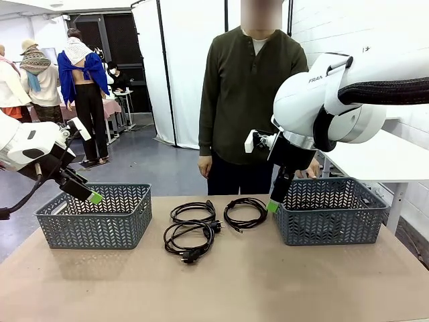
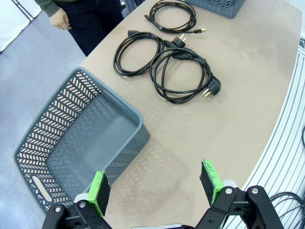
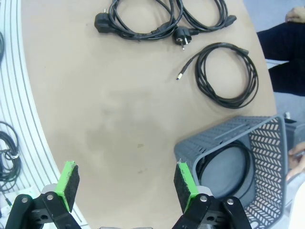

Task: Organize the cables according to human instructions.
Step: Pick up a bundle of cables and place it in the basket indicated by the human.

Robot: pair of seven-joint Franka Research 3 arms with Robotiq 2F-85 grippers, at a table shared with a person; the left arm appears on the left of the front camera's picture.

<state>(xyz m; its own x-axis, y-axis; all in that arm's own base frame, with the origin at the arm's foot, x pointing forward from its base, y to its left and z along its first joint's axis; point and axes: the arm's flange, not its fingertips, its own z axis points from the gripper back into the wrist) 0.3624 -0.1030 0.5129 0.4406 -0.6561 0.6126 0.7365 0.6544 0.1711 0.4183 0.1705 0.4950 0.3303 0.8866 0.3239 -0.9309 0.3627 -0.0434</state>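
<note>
Right tool [image 3: 126, 183] (jaws wide) hovers beside basket [image 3: 190, 149], cables [image 3: 253, 76] nearby.

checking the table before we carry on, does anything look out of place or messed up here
Nothing stands out. Three coiled cables lie on the table between the left basket and the right basket, both upright. Two of the coils overlap, but none has come undone. A fourth cable lies coiled inside the right basket.

Cables [image 1: 190, 254] black rubbery, slight sheen; baskets [image 1: 94, 228] grey-blue moulded plastic, matt; tabletop [image 1: 281, 288] tan, matt, smooth.
</note>
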